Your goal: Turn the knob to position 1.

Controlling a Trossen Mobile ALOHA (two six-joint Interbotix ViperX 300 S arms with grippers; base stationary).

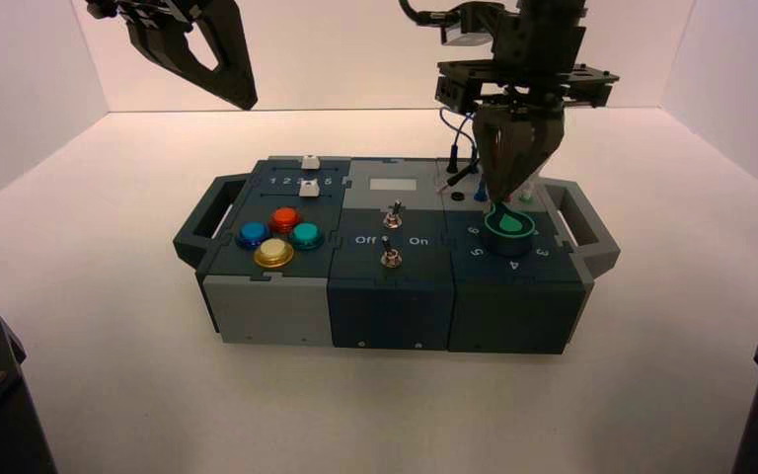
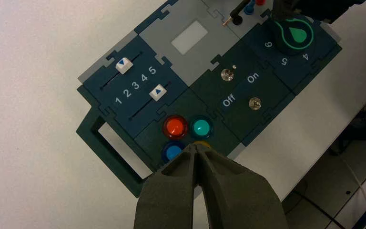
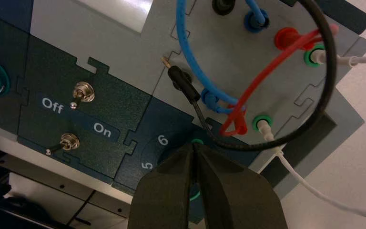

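The knob (image 1: pixel 510 225) is a green teardrop on the box's right-hand block, with white numerals 6, 5 and 4 round its near side. In the left wrist view the knob (image 2: pixel 295 35) has its pointed tip turned away from the 4 and 5. My right gripper (image 1: pixel 498 202) comes straight down on the knob's far edge with its fingers pressed together. In the right wrist view they cover most of the knob (image 3: pixel 198 141), and my right gripper (image 3: pixel 195 145) is shut. My left gripper (image 1: pixel 245 99) hangs high at the back left, and in its wrist view my left gripper (image 2: pixel 196 148) is shut on nothing.
Behind the knob, red, blue, black and white wires (image 3: pixel 248 90) loop over a grey socket panel. Two toggle switches (image 1: pixel 391 235) sit mid-box by the Off/On lettering. Coloured push buttons (image 1: pixel 278 235) and two white sliders (image 2: pixel 140 78) fill the left block. A handle sticks out at each end (image 1: pixel 582 222).
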